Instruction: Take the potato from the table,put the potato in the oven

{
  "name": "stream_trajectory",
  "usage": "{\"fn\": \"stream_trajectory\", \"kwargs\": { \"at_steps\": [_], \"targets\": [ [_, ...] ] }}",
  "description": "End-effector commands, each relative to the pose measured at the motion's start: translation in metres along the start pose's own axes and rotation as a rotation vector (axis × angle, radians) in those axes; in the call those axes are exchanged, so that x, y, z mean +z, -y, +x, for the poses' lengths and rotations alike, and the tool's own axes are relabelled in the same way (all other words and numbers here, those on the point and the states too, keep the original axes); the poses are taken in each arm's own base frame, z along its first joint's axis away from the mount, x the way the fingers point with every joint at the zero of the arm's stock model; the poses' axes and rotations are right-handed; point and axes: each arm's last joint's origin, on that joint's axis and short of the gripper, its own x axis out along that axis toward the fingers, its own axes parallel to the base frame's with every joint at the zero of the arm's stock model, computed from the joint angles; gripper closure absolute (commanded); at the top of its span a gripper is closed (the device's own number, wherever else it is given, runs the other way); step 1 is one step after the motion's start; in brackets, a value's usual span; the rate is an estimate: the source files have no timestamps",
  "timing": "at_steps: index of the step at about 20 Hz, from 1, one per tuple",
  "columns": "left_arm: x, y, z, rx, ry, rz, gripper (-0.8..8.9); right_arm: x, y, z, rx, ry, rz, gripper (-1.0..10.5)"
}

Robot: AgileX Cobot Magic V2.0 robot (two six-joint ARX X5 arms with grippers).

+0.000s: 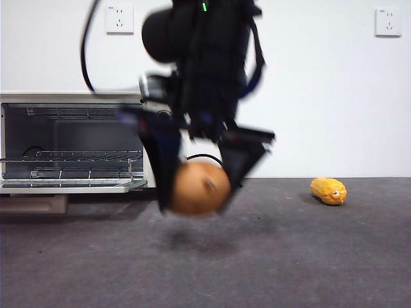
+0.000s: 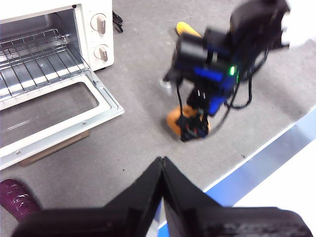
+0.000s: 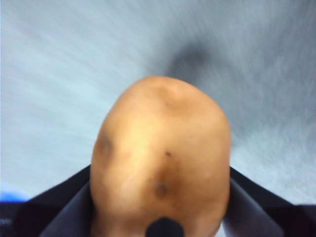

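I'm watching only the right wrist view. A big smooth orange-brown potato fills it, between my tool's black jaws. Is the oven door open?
Observer: Yes. The cream-white toaster oven has its glass door folded down flat, and the wire rack shows inside.
Operator: Is the potato off the table?
Observer: Yes. In the front view the right tool holds the potato above the dark grey table, with a shadow beneath it.
Operator: Where is the left tool?
Observer: The left tool is apart from the potato, jaws shut and empty.
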Motion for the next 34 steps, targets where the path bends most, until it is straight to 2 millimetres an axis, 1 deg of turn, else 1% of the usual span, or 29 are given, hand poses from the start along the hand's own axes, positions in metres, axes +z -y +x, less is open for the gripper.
{"fn": "stream_trajectory", "kwargs": {
  "at_steps": [1, 3, 5, 7, 8, 10, 12, 14, 16, 19, 21, 24, 26, 29, 34],
  "targets": [
    [-0.001, 0.0, 0.0, -0.004, 0.0, 0.008, 8.19, 0.018, -0.016, -0.031, 0.091, 0.11, -0.005, 8.9],
    [-0.001, 0.0, 0.0, -0.004, -0.001, 0.008, 8.19, 0.033, -0.03, -0.055, 0.145, 0.248, -0.046, 8.9],
    [-0.001, 0.0, 0.0, -0.003, -0.001, 0.008, 8.19, 0.046, -0.042, -0.074, 0.208, 0.398, -0.084, 8.9],
    [-0.001, -0.001, 0.0, 0.028, -0.005, 0.008, 8.19, 0.055, -0.051, -0.083, 0.266, 0.512, -0.117, 8.9],
    [-0.001, -0.002, 0.0, 0.062, -0.009, 0.009, 8.19, 0.059, -0.054, -0.082, 0.278, 0.543, -0.122, 8.9],
    [-0.002, -0.003, 0.0, 0.122, -0.021, 0.02, 8.19, 0.067, -0.057, -0.074, 0.289, 0.557, -0.124, 8.9],
    [-0.002, -0.004, 0.0, 0.16, -0.032, 0.041, 8.19, 0.078, -0.06, -0.061, 0.288, 0.535, -0.115, 8.9],
    [-0.002, -0.005, 0.0, 0.203, -0.042, 0.061, 8.19, 0.093, -0.064, -0.049, 0.319, 0.528, -0.123, 8.9],
    [-0.002, -0.006, 0.0, 0.234, -0.048, 0.075, 8.19, 0.107, -0.069, -0.037, 0.313, 0.54, -0.122, 8.9],
    [-0.002, -0.006, 0.0, 0.246, -0.049, 0.069, 8.19, 0.126, -0.073, -0.021, 0.311, 0.565, -0.109, 8.9],
    [-0.002, -0.006, 0.0, 0.245, -0.047, 0.05, 8.19, 0.136, -0.074, -0.015, 0.291, 0.6, -0.1, 8.9],
    [-0.002, -0.006, 0.0, 0.243, -0.044, 0.023, 8.19, 0.15, -0.072, -0.004, 0.27, 0.642, -0.063, 8.9],
    [-0.002, -0.006, 0.0, 0.243, -0.043, 0.014, 8.19, 0.157, -0.071, 0.008, 0.26, 0.667, -0.04, 8.9],
    [-0.002, -0.006, 0.0, 0.244, -0.042, 0.002, 8.19, 0.165, -0.061, 0.015, 0.214, 0.721, 0.012, 8.9],
    [-0.002, -0.006, 0.0, 0.244, -0.042, 0.002, 8.19, 0.177, -0.042, 0.008, 0.17, 0.827, 0.061, 8.9]
  ]
}}
